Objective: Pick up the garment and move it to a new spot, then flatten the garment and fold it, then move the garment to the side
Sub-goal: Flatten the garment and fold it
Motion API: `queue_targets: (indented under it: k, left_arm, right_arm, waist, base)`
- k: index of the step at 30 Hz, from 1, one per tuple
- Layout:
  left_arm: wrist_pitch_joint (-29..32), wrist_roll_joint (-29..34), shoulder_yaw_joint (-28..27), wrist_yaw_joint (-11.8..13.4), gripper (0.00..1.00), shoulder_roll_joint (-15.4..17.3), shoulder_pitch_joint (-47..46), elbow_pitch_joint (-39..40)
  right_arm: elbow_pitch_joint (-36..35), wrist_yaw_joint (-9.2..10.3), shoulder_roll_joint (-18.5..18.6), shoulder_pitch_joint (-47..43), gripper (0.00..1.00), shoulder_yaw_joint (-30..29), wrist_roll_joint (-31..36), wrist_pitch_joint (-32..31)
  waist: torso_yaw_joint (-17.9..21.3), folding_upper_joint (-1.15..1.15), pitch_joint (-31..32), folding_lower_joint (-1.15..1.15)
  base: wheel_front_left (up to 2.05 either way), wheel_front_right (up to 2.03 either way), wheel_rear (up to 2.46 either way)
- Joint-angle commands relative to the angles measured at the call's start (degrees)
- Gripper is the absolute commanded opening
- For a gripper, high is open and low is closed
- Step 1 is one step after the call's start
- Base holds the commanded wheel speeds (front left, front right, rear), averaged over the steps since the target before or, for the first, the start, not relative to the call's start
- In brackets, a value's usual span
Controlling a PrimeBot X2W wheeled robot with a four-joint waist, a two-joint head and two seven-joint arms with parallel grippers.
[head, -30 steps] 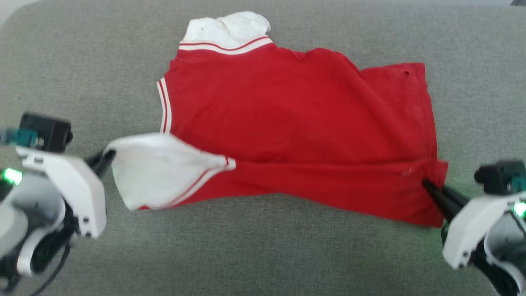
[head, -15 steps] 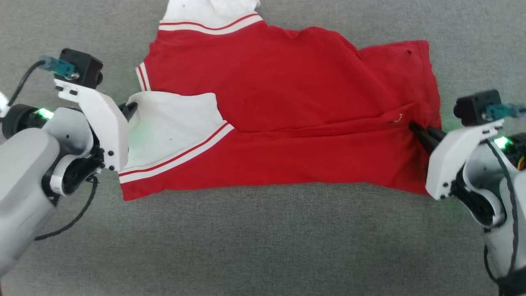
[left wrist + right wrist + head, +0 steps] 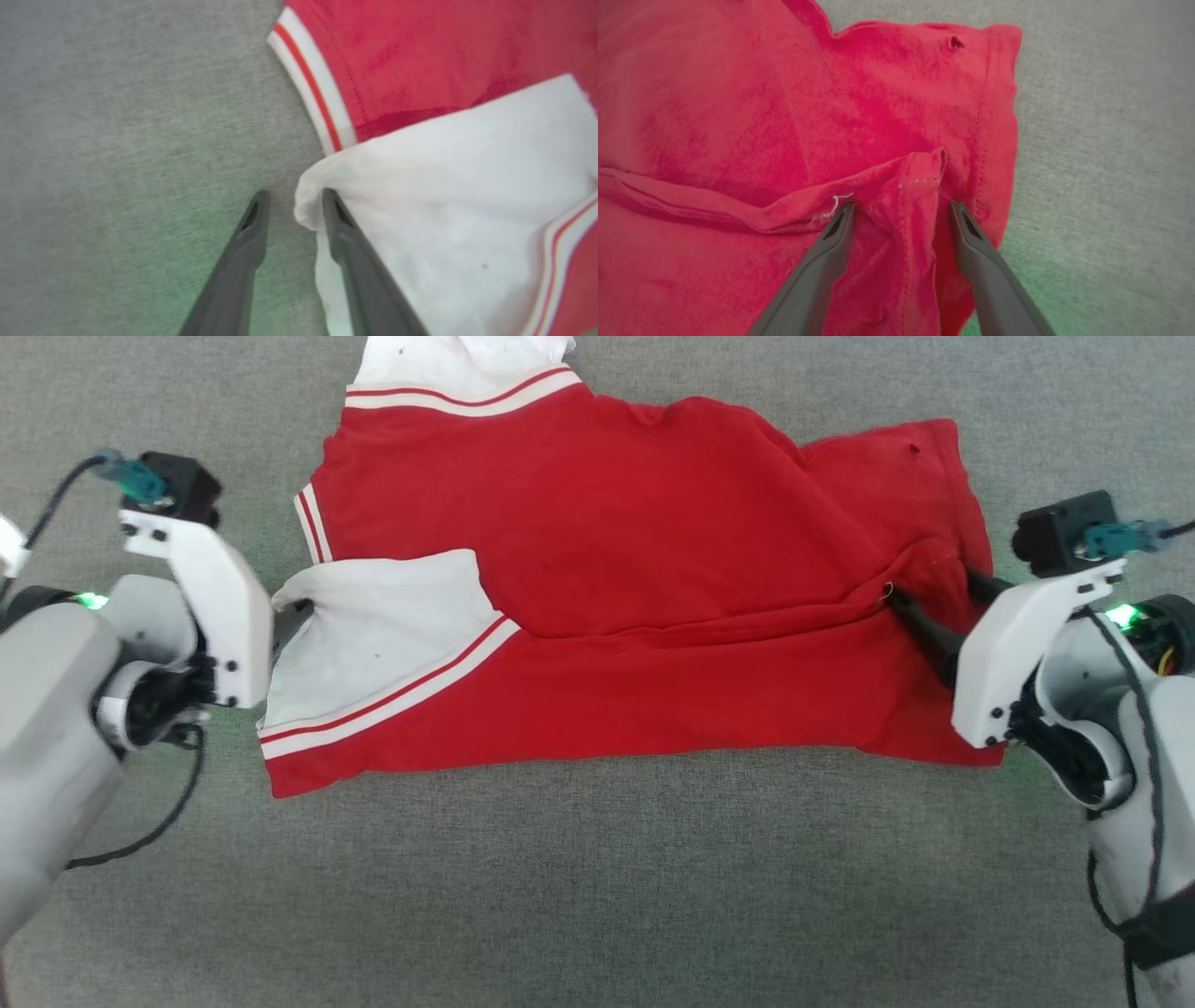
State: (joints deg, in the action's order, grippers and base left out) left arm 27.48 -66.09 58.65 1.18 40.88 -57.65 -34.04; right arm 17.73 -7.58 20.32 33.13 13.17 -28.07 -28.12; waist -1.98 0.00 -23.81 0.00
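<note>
You've just let go at both ends: left gripper (image 3: 293, 193) & right gripper (image 3: 899, 205) now stand open, garment (image 3: 607, 551) lying free. 1st fold looks laid; re-grip for nxt.

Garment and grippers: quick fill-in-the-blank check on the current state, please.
The garment lies on a ___ fabric surface. The left gripper is open at the edge of the garment's ___ sleeve. The right gripper is open, with a fold of ___ cloth between its fingers.
Missing words: grey; white; red.
</note>
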Motion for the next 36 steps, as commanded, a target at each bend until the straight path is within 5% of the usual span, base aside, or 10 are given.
queue_targets:
  k: [1, 7, 16, 24, 31, 36]
  left_arm:
    - [0.5, 0.6, 0.5, 0.6, 1.0, 0.6, 0.4, -0.1]
    - [1.6, 0.2, -0.4, 4.4, 1.0, 5.5, 2.2, 7.9]
    - [3.4, -2.3, -0.9, 14.9, 1.0, 14.9, 9.9, 28.5]
    - [2.1, -6.0, -1.5, 22.1, 1.0, 18.8, 17.0, 37.2]
    - [0.5, -8.0, -2.1, 24.0, 1.0, 19.5, 20.1, 36.2]
    - [0.3, -10.5, -1.9, 23.1, 1.0, 17.9, 22.4, 32.9]
  right_arm:
    - [-0.7, 0.14, 0.4, -1.0, 1.0, -0.3, 0.3, 0.6]
    - [-8.1, 0.09, -0.3, -4.6, 1.0, -6.1, 1.7, 5.0]
    - [-21.1, 0.09, -5.8, -13.3, 1.0, -15.5, 7.7, 12.2]
    - [-27.6, 0.08, -11.8, -20.6, 1.0, -19.3, 11.1, 17.2]
    - [-29.0, 0.09, -14.7, -25.1, 1.0, -20.0, 10.9, 18.0]
    - [-28.9, 0.08, -15.7, -28.1, 1.0, -19.3, 9.8, 16.3]
  waist:
    - [0.0, 0.0, 0.2, 0.0]
    - [-0.2, 0.0, 1.5, 0.0]
    - [0.4, 0.0, 2.6, 0.0]
    - [3.1, 0.0, 2.6, 0.0]
    - [5.1, 0.0, 2.4, 0.0]
    - [6.1, 0.0, 2.3, 0.0]
  base:
    - [0.0, 0.0, 0.0]
    - [0.0, 0.0, 0.0]
    - [0.0, 0.0, 0.0]
    - [0.0, 0.0, 0.0]
    - [0.0, 0.0, 0.0]
    - [0.0, 0.0, 0.0]
